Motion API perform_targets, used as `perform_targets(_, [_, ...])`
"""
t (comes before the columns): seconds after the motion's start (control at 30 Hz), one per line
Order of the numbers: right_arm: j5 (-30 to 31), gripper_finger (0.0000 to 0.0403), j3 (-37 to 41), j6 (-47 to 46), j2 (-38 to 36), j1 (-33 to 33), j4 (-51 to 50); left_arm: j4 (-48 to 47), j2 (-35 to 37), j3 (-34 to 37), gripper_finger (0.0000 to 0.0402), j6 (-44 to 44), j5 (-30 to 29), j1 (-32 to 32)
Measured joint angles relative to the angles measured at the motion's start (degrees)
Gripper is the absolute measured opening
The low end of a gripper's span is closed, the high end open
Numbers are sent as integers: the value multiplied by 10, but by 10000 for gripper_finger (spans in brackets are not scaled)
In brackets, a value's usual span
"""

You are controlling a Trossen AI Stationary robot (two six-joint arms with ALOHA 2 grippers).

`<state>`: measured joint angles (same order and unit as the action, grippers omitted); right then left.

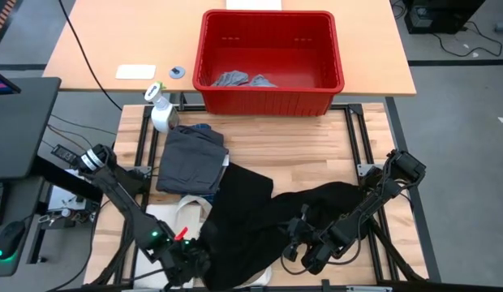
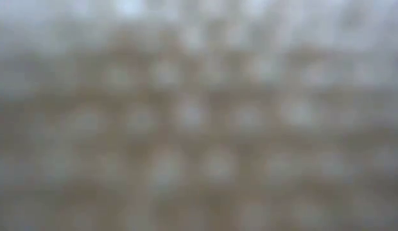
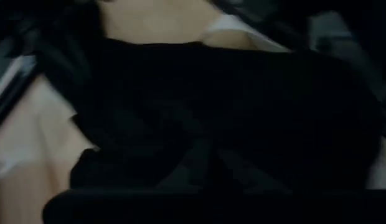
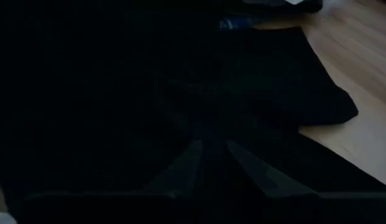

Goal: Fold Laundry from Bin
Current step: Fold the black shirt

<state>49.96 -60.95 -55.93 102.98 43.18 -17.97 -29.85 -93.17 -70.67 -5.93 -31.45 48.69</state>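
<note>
At the table's near edge the left gripper (image 1: 189, 261) and right gripper (image 1: 304, 242) both seem clamped on the large black cloth garment (image 1: 260, 215), beyond which lie a folded dark grey piece (image 1: 189, 158), then the red plastic bin (image 1: 268, 53).

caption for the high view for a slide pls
Both grippers, left and right, pinch the black garment at the table's near edge; red bin beyond.

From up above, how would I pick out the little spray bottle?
Find the big red bin at the table's far edge. Off its near-left corner stands the spray bottle, beside a folded dark grey garment. It is the only small white hard thing among soft cloth.
</note>
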Motion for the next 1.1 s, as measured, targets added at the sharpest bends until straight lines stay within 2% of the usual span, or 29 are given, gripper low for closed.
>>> perform_targets(0.07, [2, 74, 0, 9, 0, 0, 9, -4, 0, 0, 15, 15, -21, -8])
perform_targets(0.23, [4, 74, 0, 33, 0, 0, 30, -82, 4, 0, 16, 41, -10, -27])
perform_targets(0.4, [5, 74, 0, 36, 0, 0, 29, -176, 21, 0, 16, 50, 111, -25])
perform_targets(0.5, [5, 74, 0, 36, 0, 0, 29, -192, 23, 2, 16, 57, 165, -29])
perform_targets(0.67, [5, 74, 0, 36, 0, 0, 29, -121, 21, 42, 16, 46, 160, -35])
perform_targets(0.8, [7, 74, 0, 36, 0, 0, 29, -117, 22, 51, 22, 64, 94, -50])
perform_targets(0.9, [10, 74, 0, 39, 0, 0, 29, -117, 29, 45, 54, 72, 81, -49])
perform_targets(1.1, [10, 74, 0, 66, 0, -1, 29, -151, 30, 13, 162, 128, 91, -32])
